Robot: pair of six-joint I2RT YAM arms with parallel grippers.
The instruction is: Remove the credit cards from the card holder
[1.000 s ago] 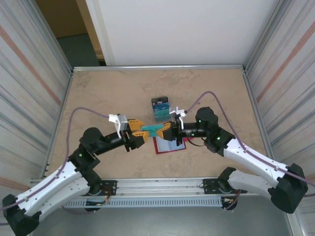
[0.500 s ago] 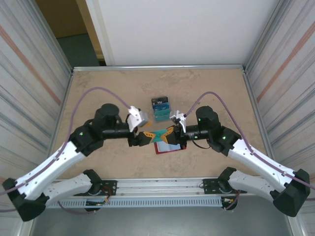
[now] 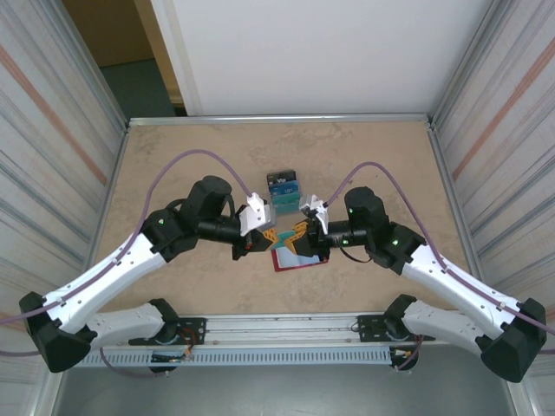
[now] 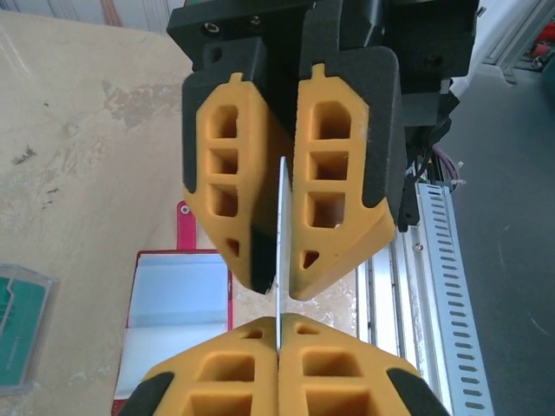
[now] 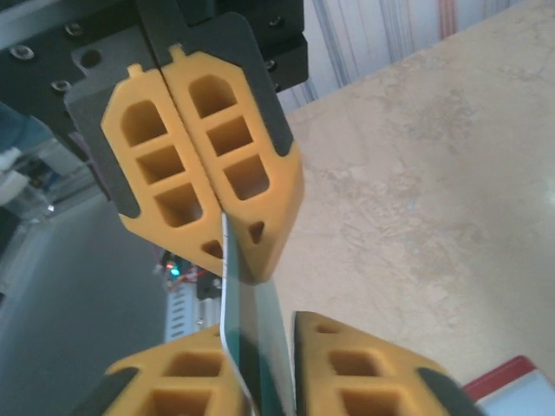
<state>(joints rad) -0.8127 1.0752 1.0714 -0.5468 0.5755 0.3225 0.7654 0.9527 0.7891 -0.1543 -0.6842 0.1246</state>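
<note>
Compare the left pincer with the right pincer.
Left pincer is shut on the teal card; right pincer's jaws stand slightly apart around it. Left pincer meets the card from the left, right pincer from the right. Both have orange fingers and hover by the red card holder.

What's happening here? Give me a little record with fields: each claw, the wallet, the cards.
left gripper: shut on one end of a teal card, held up off the table
right gripper: at the same card's other end, jaws slightly apart
wallet: red, lying open on the table under the two grippers
other cards: blue and teal pile on the table beyond the wallet, not touching it
likely step: a hand-over of the card from right to left, judging by the grips
</note>
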